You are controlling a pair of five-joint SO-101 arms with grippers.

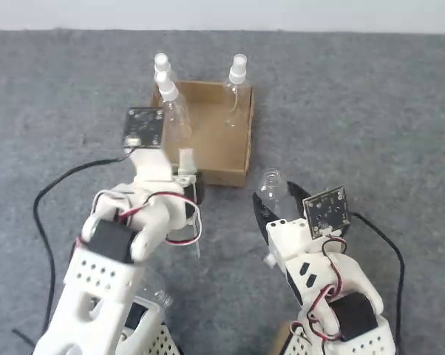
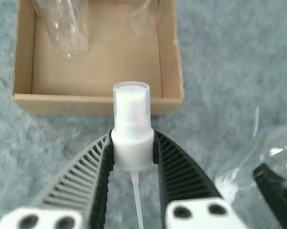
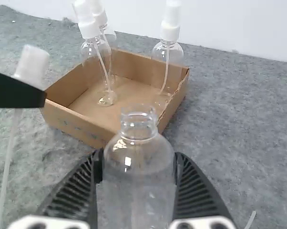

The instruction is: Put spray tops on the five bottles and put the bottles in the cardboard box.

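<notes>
Spray top (image 2: 132,125) clamped within left end effector (image 2: 132,139), near cardboard box (image 2: 98,103).

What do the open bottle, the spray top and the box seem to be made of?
The bottle looks like clear, glossy plastic, possibly glass: one sees through it, with bright highlights. The spray top seems white, smooth plastic, with a translucent cap. The box is probably brown matte cardboard, with thin, raw edges.

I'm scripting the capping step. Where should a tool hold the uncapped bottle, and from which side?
Grip the uncapped bottle by its round body, below the shoulder, from the side, as the right tool does. It stands upright, and its open neck must stay free for the spray top in the left tool.
</notes>
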